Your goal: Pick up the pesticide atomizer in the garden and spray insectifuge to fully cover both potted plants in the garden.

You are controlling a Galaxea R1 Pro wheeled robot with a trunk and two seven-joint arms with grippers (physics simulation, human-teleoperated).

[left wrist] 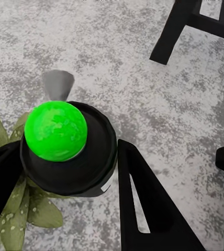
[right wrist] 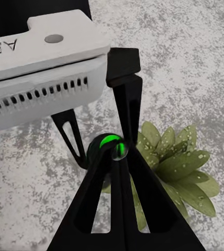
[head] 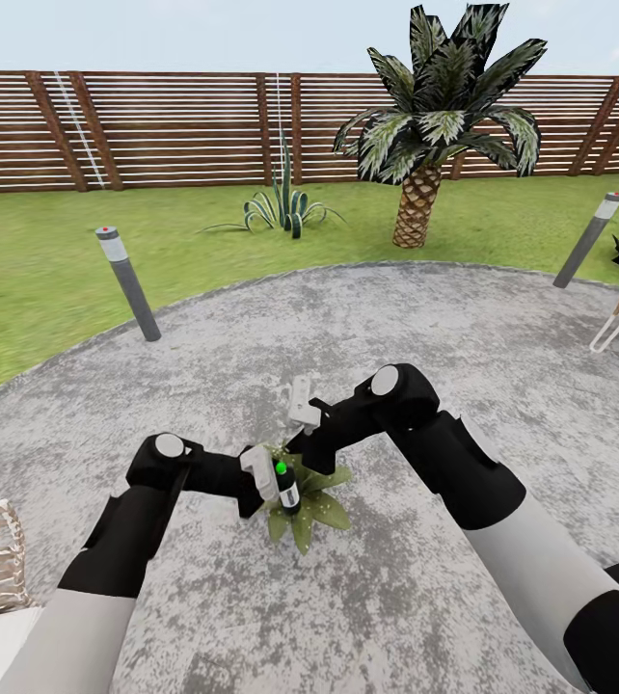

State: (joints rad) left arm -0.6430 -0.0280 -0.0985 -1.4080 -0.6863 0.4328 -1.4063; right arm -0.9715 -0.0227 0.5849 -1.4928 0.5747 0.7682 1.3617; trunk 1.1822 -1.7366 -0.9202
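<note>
Head view: both arms reach forward over the grey paving (head: 416,598) of the garden. The left hand (head: 269,482) grips the pesticide atomizer (head: 286,487), which stands upright with its top glowing green, directly above a potted plant (head: 308,506) whose pointed leaves spread on the paving beneath it. The right hand (head: 302,403) hangs just beyond and beside the left one; I cannot tell from here how wide it stands. Behind lie lawn, a spiky agave (head: 281,207), a palm (head: 435,116), two grey bollards (head: 128,281) and the slatted wooden fence (head: 155,125).

Left wrist view: the atomizer (left wrist: 65,151) sits clamped between the black fingers (left wrist: 143,204), its green button uppermost and grey nozzle pointing away. Speckled leaves of the plant (left wrist: 25,219) show below it.

Right wrist view: the right hand (right wrist: 118,157) has its fingers brought together, tips almost meeting, with nothing clearly between them. Past them are the atomizer's green top (right wrist: 108,141), the plant (right wrist: 180,167) with white-flecked leaves, and the left arm's white wrist housing (right wrist: 44,73).
</note>
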